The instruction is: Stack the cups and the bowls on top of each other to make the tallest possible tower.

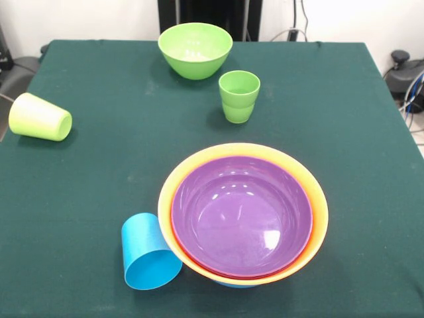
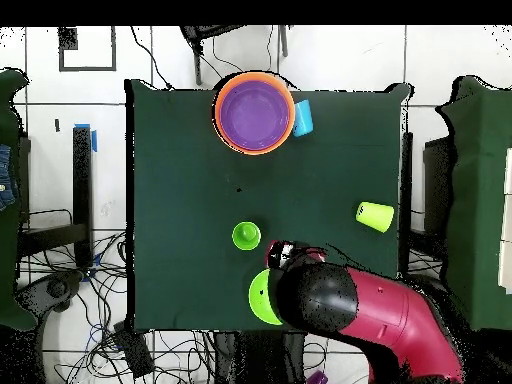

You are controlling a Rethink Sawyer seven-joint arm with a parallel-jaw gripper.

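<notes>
The tower (image 1: 243,215) stands at the edge of the dark green cloth-covered surface (image 1: 99,132) nearest the front camera: a nested stack of glossy plastic bowls, with a big orange bowl's rim (image 1: 318,199) outermost, a thin red edge inside it, a wide purple bowl (image 1: 242,212) uppermost, and a sliver of blue showing beneath the stack. It reads as low, since nesting adds little height.

Judging by how things lie, the job is partly done. Four pieces remain loose. The sky blue tapered plastic cup (image 1: 149,253) lies on its side, touching or just beside the orange rim. The yellow-green plastic tumbler (image 1: 38,117) lies tipped over near a side edge, well apart from everything. The ridged green plastic cup (image 1: 238,96) stands upright, mouth up, near the round glossy green plastic bowl (image 1: 195,50), which also sits upright at the far side from the stack.

The front view shows the nesting order and which cups are tipped, but no arm at all. The overhead view shows the red and black arm (image 2: 370,305) reaching over the green bowl, part of which it hides. The end effector (image 2: 280,252) sits just beside the ridged green cup; whether it is spread or closed, or has hold of anything, I cannot tell
</notes>
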